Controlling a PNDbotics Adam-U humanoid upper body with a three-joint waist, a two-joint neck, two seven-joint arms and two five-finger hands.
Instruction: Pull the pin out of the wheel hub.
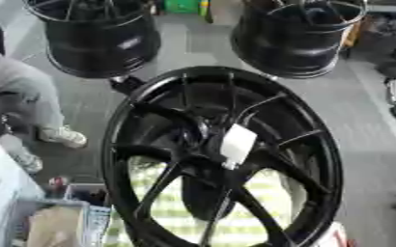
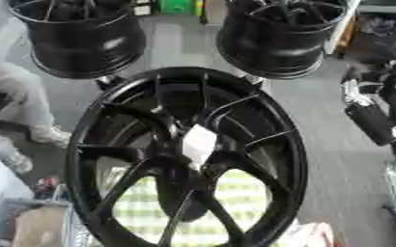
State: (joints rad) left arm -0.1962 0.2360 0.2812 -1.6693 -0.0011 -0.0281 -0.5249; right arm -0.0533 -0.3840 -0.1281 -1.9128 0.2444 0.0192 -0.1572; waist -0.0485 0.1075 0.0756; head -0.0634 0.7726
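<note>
Centrally, black wheel hub (image 1: 222,159) with white tag (image 1: 238,143), two black rims (image 1: 100,41) behind, robot hand at right edge, fingers untellable.

soft, blurry frames under even daylight; pale glare on the grey floor (image 1: 366,111), faint shadows.

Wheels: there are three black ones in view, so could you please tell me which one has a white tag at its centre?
The big near wheel in the foreground. A white tag sits at its hub; the two wheels behind show none.
</note>
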